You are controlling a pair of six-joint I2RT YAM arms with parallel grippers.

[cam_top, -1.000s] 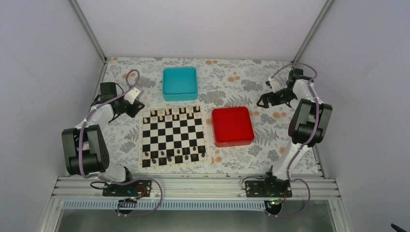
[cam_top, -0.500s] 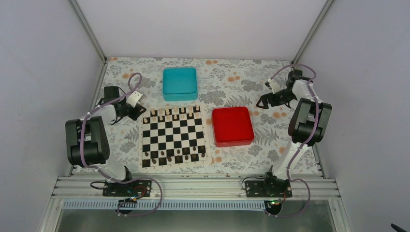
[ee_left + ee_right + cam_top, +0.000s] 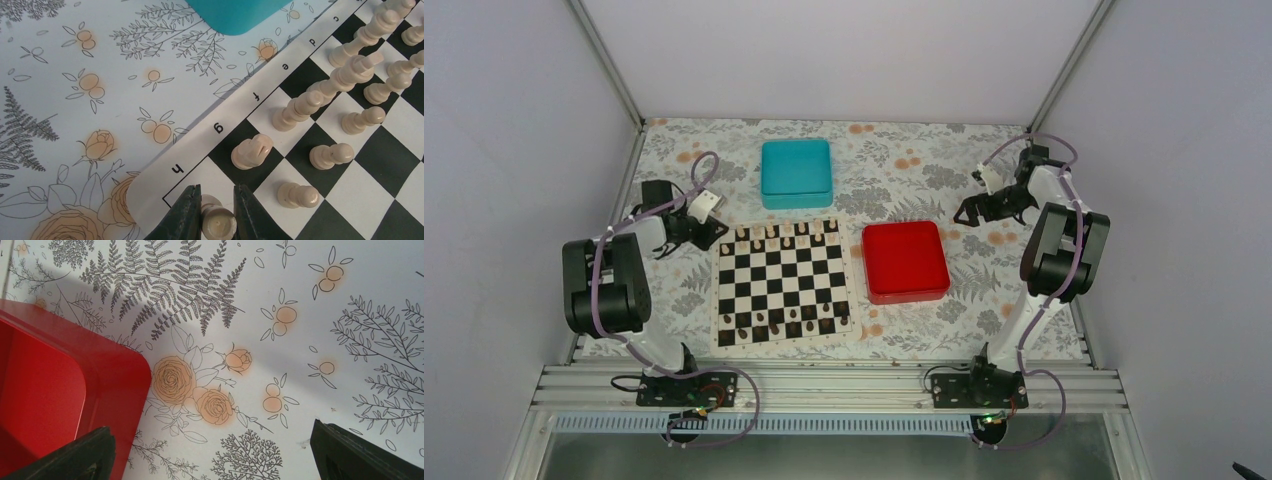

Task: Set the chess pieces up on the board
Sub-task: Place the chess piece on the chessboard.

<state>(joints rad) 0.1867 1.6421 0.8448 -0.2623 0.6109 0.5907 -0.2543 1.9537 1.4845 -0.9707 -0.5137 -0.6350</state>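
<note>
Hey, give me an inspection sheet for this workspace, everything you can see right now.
Surface: floral tablecloth, lying flat.
Job's things: board left of centre; cream chess pieces on its far rows, dark pieces on the near rows.
Clutter: teal box beyond the board; red tray to its right.
Pincers: left pincer shut on a cream piece at the board's h corner; right pincer open, empty, beside the red tray.
Cables: purple cables run along both arms.
Surroundings: pale walls; metal rail at the near edge.
</note>
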